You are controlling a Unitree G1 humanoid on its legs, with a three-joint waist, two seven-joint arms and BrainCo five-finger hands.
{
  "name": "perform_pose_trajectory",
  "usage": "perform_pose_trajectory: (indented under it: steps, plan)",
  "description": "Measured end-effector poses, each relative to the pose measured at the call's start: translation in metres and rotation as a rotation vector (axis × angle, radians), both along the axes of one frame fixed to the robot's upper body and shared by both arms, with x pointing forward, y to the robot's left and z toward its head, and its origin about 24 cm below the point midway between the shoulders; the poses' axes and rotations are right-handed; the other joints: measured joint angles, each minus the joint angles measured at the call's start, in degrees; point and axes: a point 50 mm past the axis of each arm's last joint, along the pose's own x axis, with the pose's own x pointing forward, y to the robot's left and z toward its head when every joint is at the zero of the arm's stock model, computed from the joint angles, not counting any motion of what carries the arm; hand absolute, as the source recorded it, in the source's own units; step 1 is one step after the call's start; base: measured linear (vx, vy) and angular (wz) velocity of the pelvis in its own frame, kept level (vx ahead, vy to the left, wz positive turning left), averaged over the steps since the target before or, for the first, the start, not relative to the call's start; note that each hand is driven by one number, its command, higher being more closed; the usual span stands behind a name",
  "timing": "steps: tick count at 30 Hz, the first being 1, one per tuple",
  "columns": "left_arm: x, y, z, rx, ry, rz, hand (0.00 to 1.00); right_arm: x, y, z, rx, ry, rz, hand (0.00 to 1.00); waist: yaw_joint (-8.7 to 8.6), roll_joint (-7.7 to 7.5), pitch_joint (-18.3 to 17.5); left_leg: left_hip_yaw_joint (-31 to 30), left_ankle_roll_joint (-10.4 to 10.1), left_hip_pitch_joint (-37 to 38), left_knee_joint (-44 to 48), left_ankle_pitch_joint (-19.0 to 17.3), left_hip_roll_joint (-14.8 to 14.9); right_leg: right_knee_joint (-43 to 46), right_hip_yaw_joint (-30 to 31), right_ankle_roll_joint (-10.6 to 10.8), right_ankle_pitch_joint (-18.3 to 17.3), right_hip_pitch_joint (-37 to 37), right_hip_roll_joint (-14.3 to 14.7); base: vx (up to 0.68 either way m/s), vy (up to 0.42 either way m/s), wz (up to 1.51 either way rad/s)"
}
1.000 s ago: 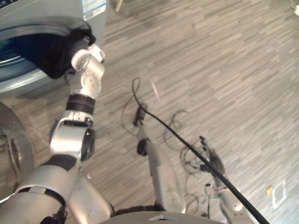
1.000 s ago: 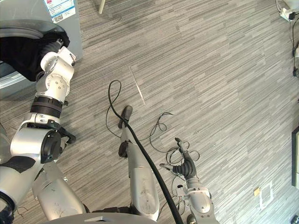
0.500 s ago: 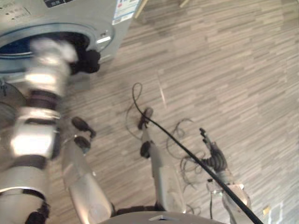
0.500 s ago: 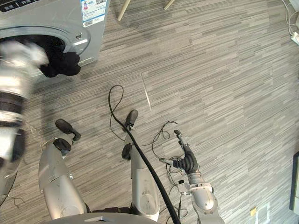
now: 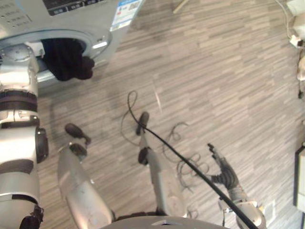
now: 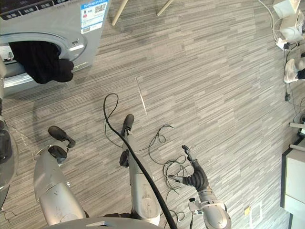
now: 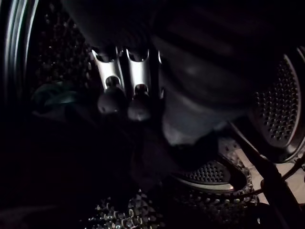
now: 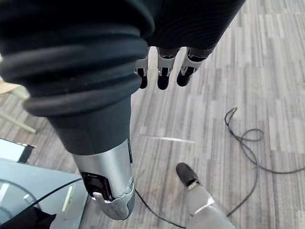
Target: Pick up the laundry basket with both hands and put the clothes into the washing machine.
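Step in hand: loading. The left arm reaches into the washing machine, which stands at the far left corner of the floor.
Clothes: a dark garment hangs half out of the round door opening, draped over its lower rim. The left wrist view shows more dark cloth lying in the drum.
Left hand: inside the drum. The fingers that show look straight and released, their dark tips against the dark cloth, curled round nothing that I can make out.
Right hand: idle, low over the floor toward its near right edge, well apart from the machine. Its fingers are relaxed and hold nothing.
Progress, as a judgement: late in the task, but not done while the garment droops outside.
Next move calls for: gathering the hanging part and pushing it past the rim into the drum, then drawing the arm out without dragging cloth along.
Risk: the loose end could slip to the floor.
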Motion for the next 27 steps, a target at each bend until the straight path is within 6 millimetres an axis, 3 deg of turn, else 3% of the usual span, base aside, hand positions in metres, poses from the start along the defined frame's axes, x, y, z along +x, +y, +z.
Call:
perform_pose_trajectory:
  steps: [4,7,10,11,13,15,17,21,23,25,27]
  plan:
    - [0.008,-0.016,0.001,-0.189,-0.058,-0.222,0.00,0.000,0.005,-0.002,-0.025,0.012,0.024,0.00,-0.12,-0.01,0.0,-0.1,0.1,-0.5,0.1,0.3,-0.4,0.0,-0.3,0.0,0.0,-0.2,-0.3,-0.01,0.042,0.05]
    - [0.013,-0.028,0.003,-0.208,-0.066,-0.317,0.00,-0.001,0.008,-0.006,-0.015,0.035,0.029,0.00,-0.38,-0.01,0.0,-0.5,0.6,-1.3,0.4,0.1,-0.7,0.0,-1.1,0.0,0.0,-0.2,-0.8,-0.02,0.062,0.13]
    - [0.013,-0.029,0.006,-0.048,-0.019,-0.256,0.00,-0.001,0.011,-0.008,-0.001,0.035,0.016,0.00,-0.53,0.00,0.0,-0.5,1.3,-1.6,1.2,-0.3,-0.8,0.0,-1.5,0.0,0.0,-0.2,-0.9,-0.01,0.054,0.05]
    - [0.011,-0.028,0.007,0.181,0.057,-0.136,0.00,-0.001,0.013,-0.008,0.010,0.030,0.011,0.00,-0.36,0.02,0.0,-0.9,1.4,-2.3,1.7,-0.3,-0.9,0.0,-1.6,0.0,0.0,-0.3,-0.9,-0.01,0.055,0.06]
    - [0.008,-0.024,0.010,0.470,0.173,0.026,0.00,0.003,0.014,-0.004,0.002,-0.001,0.016,0.00,-0.17,0.05,0.0,-1.1,1.6,-2.5,2.1,-0.2,-1.0,0.0,-1.6,0.0,0.0,-0.2,-1.0,0.00,0.058,0.08]
    - [0.008,-0.022,0.009,0.596,0.240,0.091,0.00,0.008,0.011,0.003,-0.020,-0.050,0.013,0.00,-0.13,0.06,0.1,-1.1,1.7,-2.3,2.2,-0.3,-1.1,0.0,-1.6,0.0,0.0,0.1,-1.1,0.00,0.052,0.04]
    - [0.008,-0.021,0.008,0.597,0.251,0.085,0.00,0.010,0.009,0.006,-0.026,-0.065,0.006,0.00,0.19,0.09,0.1,-1.1,1.7,-2.0,2.1,-0.3,-1.0,0.0,-1.6,0.0,0.0,0.3,-1.0,0.00,0.034,-0.02]
    - [0.007,-0.004,-0.017,0.456,0.303,0.046,0.00,0.010,0.002,0.007,-0.040,-0.066,-0.017,0.00,-0.32,0.12,0.1,0.3,1.5,1.5,1.5,-0.4,-0.7,0.0,-1.5,-0.2,-0.2,2.2,-0.8,0.00,0.029,-0.08]
    - [0.007,-0.001,-0.031,0.415,0.335,0.017,0.00,0.008,0.002,0.006,-0.041,-0.055,-0.018,0.00,-0.57,0.13,0.1,0.3,1.3,2.9,1.6,-0.6,-0.7,0.9,-1.9,-1.2,-4.5,3.8,-0.8,0.00,-0.002,0.09]
    - [0.005,0.001,-0.054,0.414,0.383,0.001,0.00,0.010,0.003,0.005,-0.036,-0.057,-0.024,0.00,0.01,0.15,0.1,0.1,0.1,5.9,1.7,-0.8,-0.9,5.2,-3.0,1.2,-12.5,5.4,-1.9,0.03,-0.042,0.15]
    - [-0.003,0.002,-0.067,0.424,0.381,-0.009,0.00,0.015,0.004,0.004,-0.023,-0.066,-0.031,0.00,0.40,0.19,0.2,0.0,-1.3,8.9,-0.3,0.1,-1.4,8.8,-3.5,2.1,-15.9,6.0,-2.6,0.06,-0.088,0.10]
